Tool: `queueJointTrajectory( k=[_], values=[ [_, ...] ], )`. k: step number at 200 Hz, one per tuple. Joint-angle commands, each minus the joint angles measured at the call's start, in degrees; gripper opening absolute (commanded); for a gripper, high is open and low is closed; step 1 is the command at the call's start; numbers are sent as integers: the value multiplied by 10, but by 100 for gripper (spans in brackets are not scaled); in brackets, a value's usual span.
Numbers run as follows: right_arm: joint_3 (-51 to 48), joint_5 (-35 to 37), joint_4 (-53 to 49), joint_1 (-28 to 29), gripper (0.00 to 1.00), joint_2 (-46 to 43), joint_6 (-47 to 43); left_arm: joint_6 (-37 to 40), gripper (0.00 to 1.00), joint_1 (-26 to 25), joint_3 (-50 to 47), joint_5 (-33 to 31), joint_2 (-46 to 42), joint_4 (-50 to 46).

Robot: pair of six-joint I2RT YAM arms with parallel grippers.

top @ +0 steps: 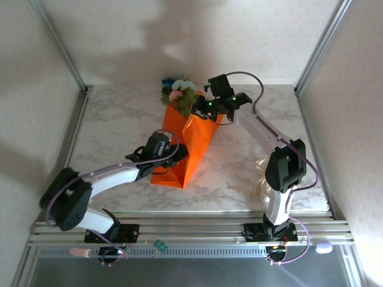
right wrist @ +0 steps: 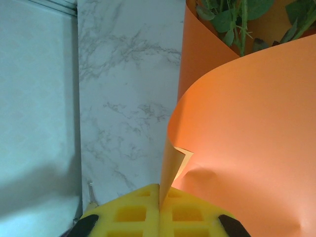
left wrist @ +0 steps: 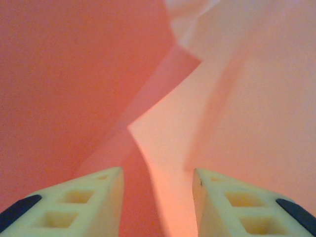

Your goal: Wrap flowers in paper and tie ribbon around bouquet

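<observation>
Looking from the top external view: the paper (top: 192, 149) lies mid-tabletop (top: 119, 119) as a loose, half-closed cone, with the flowers (top: 179, 92) poking out of its far, wide end. The right claw (top: 207, 110) is at the cone's top right edge beside the blooms, and the left claw (top: 164, 149) is at the narrow near end. The ribbon (top: 254, 188) lies well apart on the tabletop, near the right arm's base, and is not tied yet. Left wrist view: the left claw's (left wrist: 157, 177) fingers stand apart with a raised fold of the paper running into the gap, and nothing is clamped. Risk: with the near end free, the sheet could spring open and the cone unroll. If the claw closes off-centre it could crease or tear the thin sheet rather than catch the fold. Right wrist view: the right claw (right wrist: 160, 190) is shut tight on the sheet's edge, which is kinked at the pinch, and green stems (right wrist: 232, 19) are visible inside the roll. Risk: that is the only hold on the wrap, so any pull on the thin edge could rip it or slip it out of the pads. Dragging the paper could also shift the flowers out of the cone before the ribbon goes on.
</observation>
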Motion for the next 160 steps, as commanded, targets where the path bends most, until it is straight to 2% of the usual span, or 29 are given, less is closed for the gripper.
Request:
queueJointTrajectory(
  k=[1, 14, 39, 78, 127, 160],
  values=[
    [-5, -12, 14, 5, 0, 1, -6, -10, 37, 11, 6, -77, -48, -118],
    [-6, -9, 21, 5, 0, 7, -4, -4, 35, 27, -2, -70, -64, -160],
    [23, -15, 31, 6, 0, 38, 4, 33, 32, 45, -38, -24, -80, -166],
    [95, -33, 34, 22, 0, 105, 10, 112, 52, 53, -59, -18, -158, -159],
    [121, -35, 38, 37, 0, 139, 18, 176, 64, 62, -48, 21, -208, -158],
    [135, -41, 37, 44, 0, 152, 20, 174, 69, 73, -31, 17, -219, -157]
  ],
)
